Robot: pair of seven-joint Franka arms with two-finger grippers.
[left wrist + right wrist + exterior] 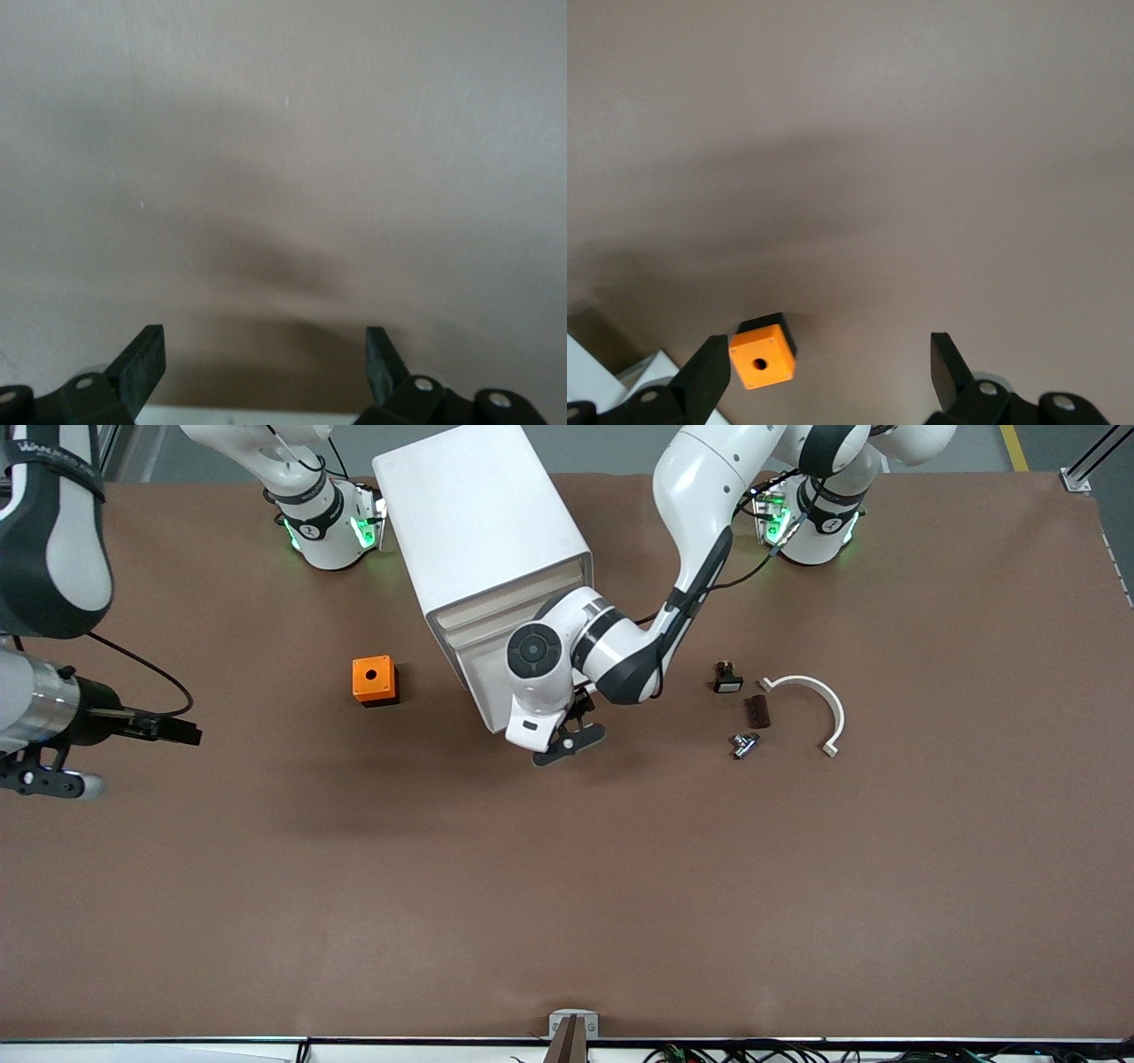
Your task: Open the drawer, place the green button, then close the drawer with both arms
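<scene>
a brown surface (567,886) is seen filling nearly the whole front view. the white cabinet (478,522) is set in the upper middle of the frame, its drawer fronts turned toward the camera; the lowest drawer (485,691) is seen pulled out, past the three above it. the left arm (700,540) is reached down from the upper right of the frame, and the left hand (567,744) is held low just in front of the cabinet, at the drawer's level; in the left wrist view its fingers (142,363) are spread wide with nothing between them, only bare surface and a white edge being shown. the right arm (53,531) is kept waiting at the left edge of the frame, and the right hand (828,372) is likewise spread wide and empty, above the surface. an orange cube (375,680) with a hole is placed beside the cabinet, toward the right arm's end. a white curved piece (819,700) is laid in the middle right of the frame. just beside it, a black part, a dark block (757,711) and a small metal part (744,744) are clustered, the black part lying on the surface, well apart from the drawer.
</scene>
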